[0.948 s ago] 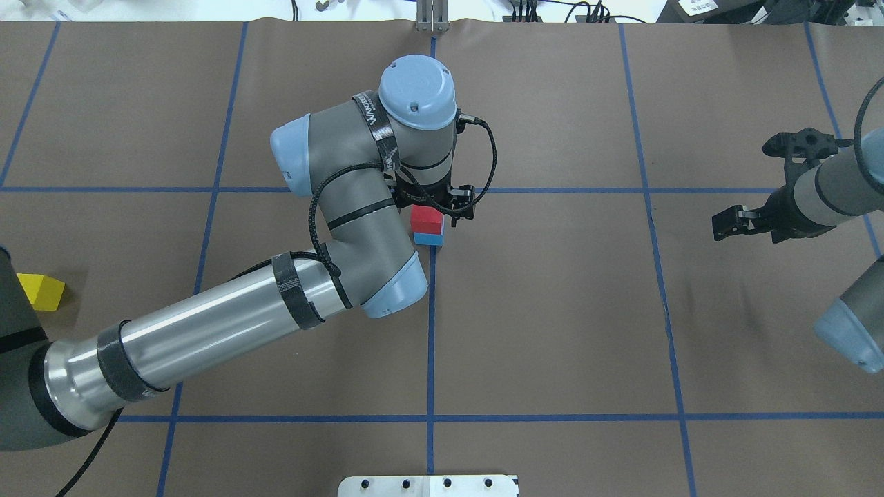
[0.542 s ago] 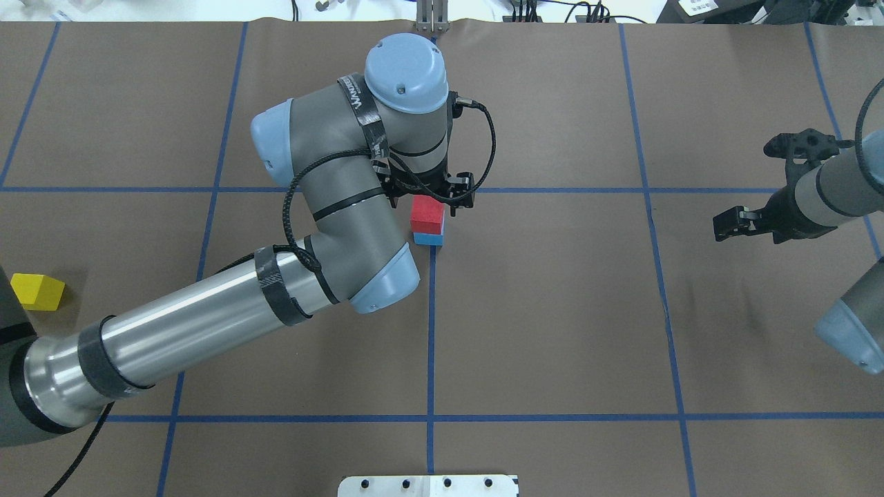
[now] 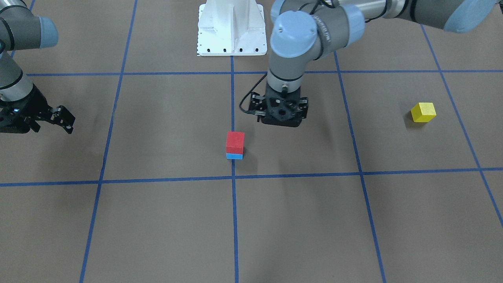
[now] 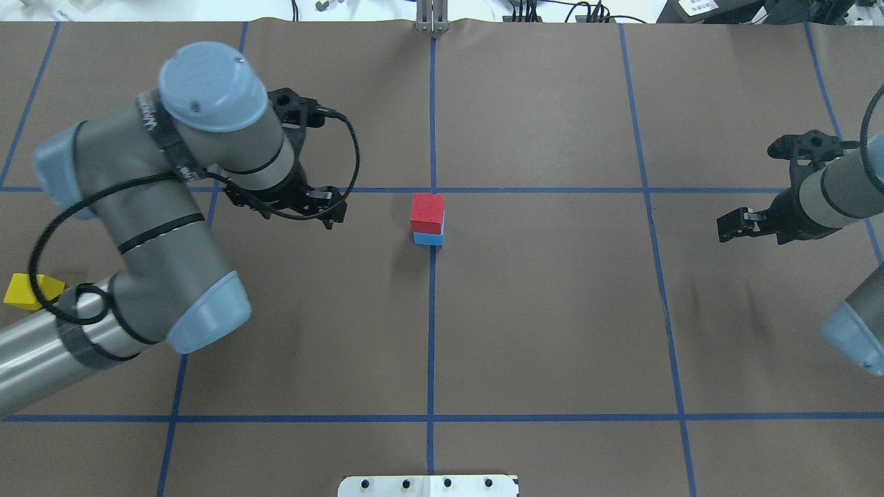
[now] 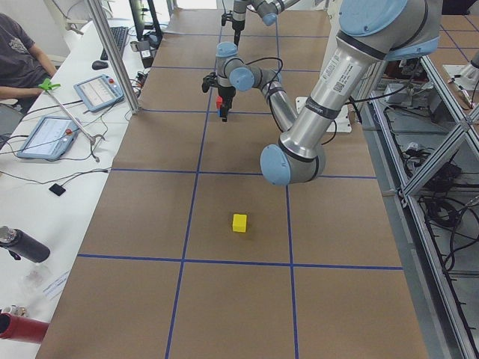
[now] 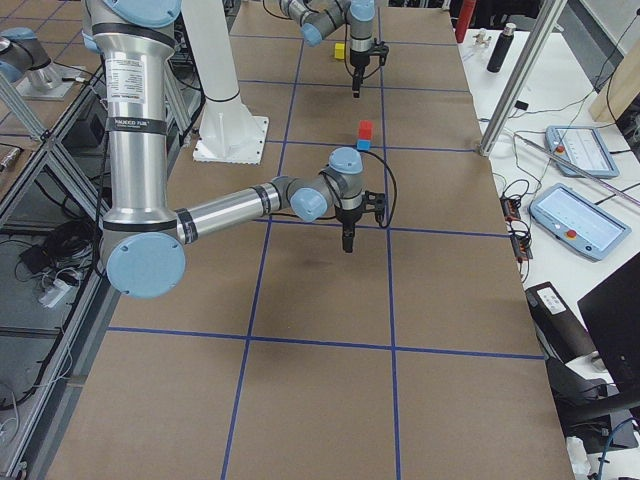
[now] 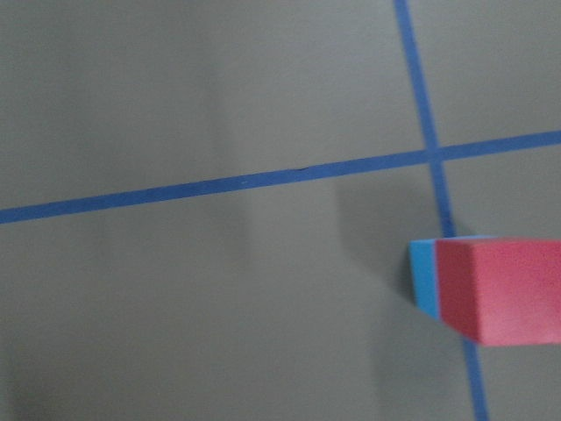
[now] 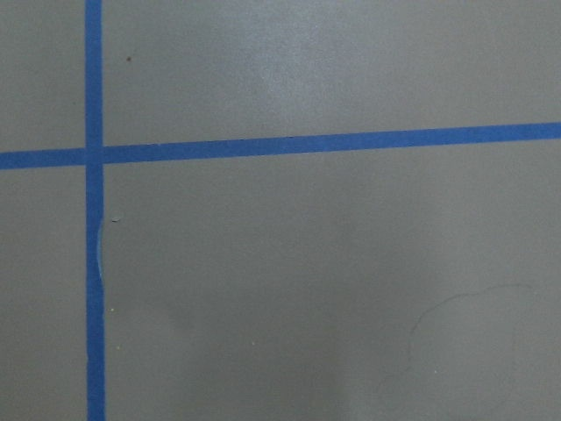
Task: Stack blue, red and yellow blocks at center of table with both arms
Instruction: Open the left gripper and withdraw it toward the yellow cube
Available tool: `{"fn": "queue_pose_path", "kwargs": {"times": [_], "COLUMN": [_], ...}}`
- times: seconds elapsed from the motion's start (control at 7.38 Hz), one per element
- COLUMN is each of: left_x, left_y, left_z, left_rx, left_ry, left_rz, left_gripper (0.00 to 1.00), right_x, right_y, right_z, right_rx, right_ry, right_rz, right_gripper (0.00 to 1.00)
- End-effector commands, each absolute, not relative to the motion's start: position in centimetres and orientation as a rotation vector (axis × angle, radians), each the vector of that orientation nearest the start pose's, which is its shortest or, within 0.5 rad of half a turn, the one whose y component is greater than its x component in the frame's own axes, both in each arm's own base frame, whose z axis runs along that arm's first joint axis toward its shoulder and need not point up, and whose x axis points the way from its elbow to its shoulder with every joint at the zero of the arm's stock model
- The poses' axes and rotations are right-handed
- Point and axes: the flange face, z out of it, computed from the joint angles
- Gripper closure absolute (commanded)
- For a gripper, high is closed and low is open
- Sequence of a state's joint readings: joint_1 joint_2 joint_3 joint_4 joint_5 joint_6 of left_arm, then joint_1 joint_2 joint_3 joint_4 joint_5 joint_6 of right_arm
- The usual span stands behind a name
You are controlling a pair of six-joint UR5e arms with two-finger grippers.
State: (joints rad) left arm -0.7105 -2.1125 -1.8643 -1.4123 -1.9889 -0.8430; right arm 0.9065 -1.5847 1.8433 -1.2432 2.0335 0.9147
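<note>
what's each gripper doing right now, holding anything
Left gripper: holds nothing; open.
Right gripper: open, holding nothing.

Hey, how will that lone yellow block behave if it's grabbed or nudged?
The yellow block looks like a solid flat-faced cube, so it should slide rather than roll. Its matte faces probably grip well. Being small, it's likely light.

Left arm partly hides the yellow block (seen overhead); the wrist view crops the red block.
</note>
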Motion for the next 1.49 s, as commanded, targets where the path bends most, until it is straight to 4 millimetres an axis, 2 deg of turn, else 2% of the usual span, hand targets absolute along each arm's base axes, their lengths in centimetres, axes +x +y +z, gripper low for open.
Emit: {"fn": "queue_pose_path", "kwargs": {"times": [0.0,0.14,0.27,0.41,0.54,0.68,0.95,1.35], "left_x": [31.2,25.4,22.4,19.1,17.7,17.5,16.4,17.0], "left_y": [-45.9,-46.0,-45.1,-45.1,-45.0,-44.6,-43.0,-42.9], "left_z": [35.0,41.8,47.2,53.4,58.9,60.6,62.2,61.7], "left_rx": [0.165,0.209,0.194,0.218,0.250,0.247,0.197,0.142], "left_ry": [0.676,0.656,0.699,0.724,0.740,0.740,0.755,0.781], "left_rz": [0.237,0.254,0.239,0.242,0.268,0.268,0.245,0.133], "left_gripper": [0.00,0.00,0.00,0.00,0.00,0.00,0.00,0.00], "right_x": [-24.1,-24.2,-24.2,-24.3,-24.3,-24.4,-24.4,-24.4], "right_y": [-45.3,-45.3,-45.3,-45.3,-45.4,-45.5,-45.4,-45.5], "right_z": [50.8,50.8,50.7,50.6,50.5,50.2,50.1,50.1], "right_rx": [0.088,0.088,0.086,0.089,0.090,0.094,0.095,0.095], "right_ry": [-0.723,-0.723,-0.724,-0.726,-0.727,-0.731,-0.733,-0.732], "right_rz": [0.104,0.103,0.108,0.109,0.109,0.109,0.108,0.110], "right_gripper": [0.00,0.00,0.00,0.00,0.00,0.00,0.00,0.00]}}
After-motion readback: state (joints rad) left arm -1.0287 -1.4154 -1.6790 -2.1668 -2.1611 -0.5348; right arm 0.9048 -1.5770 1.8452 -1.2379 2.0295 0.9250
